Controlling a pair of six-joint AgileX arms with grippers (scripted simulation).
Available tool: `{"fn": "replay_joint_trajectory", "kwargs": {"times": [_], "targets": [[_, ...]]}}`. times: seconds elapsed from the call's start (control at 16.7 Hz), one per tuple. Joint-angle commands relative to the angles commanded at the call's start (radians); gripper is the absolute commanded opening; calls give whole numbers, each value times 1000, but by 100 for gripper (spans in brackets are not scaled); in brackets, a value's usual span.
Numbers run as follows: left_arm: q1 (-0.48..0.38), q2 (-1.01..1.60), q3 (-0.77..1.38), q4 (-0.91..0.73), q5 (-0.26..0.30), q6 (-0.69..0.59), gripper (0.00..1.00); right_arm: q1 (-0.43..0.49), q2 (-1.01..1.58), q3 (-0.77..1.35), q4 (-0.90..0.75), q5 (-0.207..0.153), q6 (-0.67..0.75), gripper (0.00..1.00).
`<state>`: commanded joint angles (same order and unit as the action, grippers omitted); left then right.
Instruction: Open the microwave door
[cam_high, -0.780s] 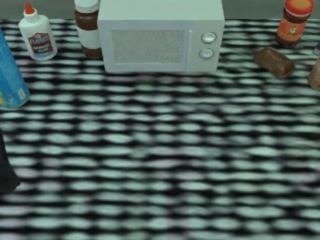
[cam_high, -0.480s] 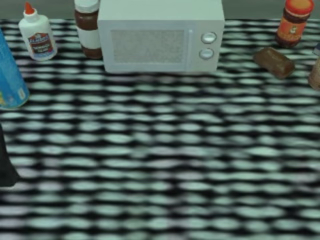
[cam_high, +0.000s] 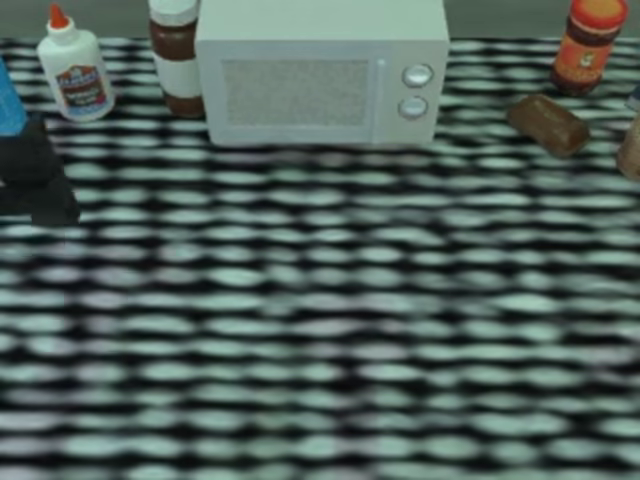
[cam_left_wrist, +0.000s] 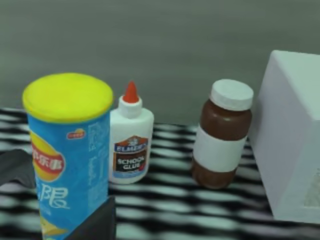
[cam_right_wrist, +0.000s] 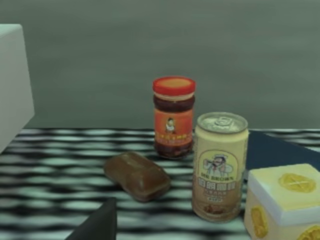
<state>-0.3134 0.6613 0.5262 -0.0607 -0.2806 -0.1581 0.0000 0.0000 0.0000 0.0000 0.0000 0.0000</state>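
The white microwave (cam_high: 322, 70) stands at the back middle of the table. Its door (cam_high: 295, 92), with the grey mesh window, is flush with the front, beside the two knobs (cam_high: 416, 90). My left gripper (cam_high: 45, 195) hovers at the table's left edge, well left of the microwave and in front of the blue chips can (cam_high: 10, 105). It is open and holds nothing; one dark finger (cam_left_wrist: 97, 222) shows in the left wrist view, where the microwave's side wall (cam_left_wrist: 292, 145) is at the far edge. My right gripper is out of the top view; its finger (cam_right_wrist: 100, 222) shows alone, with nothing held.
A glue bottle (cam_high: 75, 70) and a brown jar (cam_high: 177, 55) stand left of the microwave. To its right are a red-lidded jar (cam_high: 590, 45), a brown block (cam_high: 548, 123), a drink can (cam_right_wrist: 220, 165) and a yellow box (cam_right_wrist: 282, 200).
My left arm has moved from the lower left edge toward the back, and now covers the lower part of the chips can. The microwave door has not moved.
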Motion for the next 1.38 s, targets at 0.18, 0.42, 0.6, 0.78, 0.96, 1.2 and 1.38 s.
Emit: {"fn": "replay_joint_trajectory", "kwargs": {"times": [0.18, 0.42, 0.6, 0.78, 0.96, 1.2, 1.38], "targets": [[-132, 321, 241, -6, -116, -78, 100, 0, 0, 0, 0, 0, 0, 100], [-300, 741, 550, -15, -266, -178, 100, 0, 0, 0, 0, 0, 0, 100], [-410, 1005, 738, -31, -362, -238, 100, 0, 0, 0, 0, 0, 0, 100], [-495, 1196, 875, -52, -437, -280, 100, 0, 0, 0, 0, 0, 0, 100], [-545, 1302, 951, -70, -480, -302, 100, 0, 0, 0, 0, 0, 0, 100], [-555, 1323, 965, -74, -489, -306, 100, 0, 0, 0, 0, 0, 0, 100], [-549, 1324, 964, -71, -485, -303, 100, 0, 0, 0, 0, 0, 0, 100]]}}
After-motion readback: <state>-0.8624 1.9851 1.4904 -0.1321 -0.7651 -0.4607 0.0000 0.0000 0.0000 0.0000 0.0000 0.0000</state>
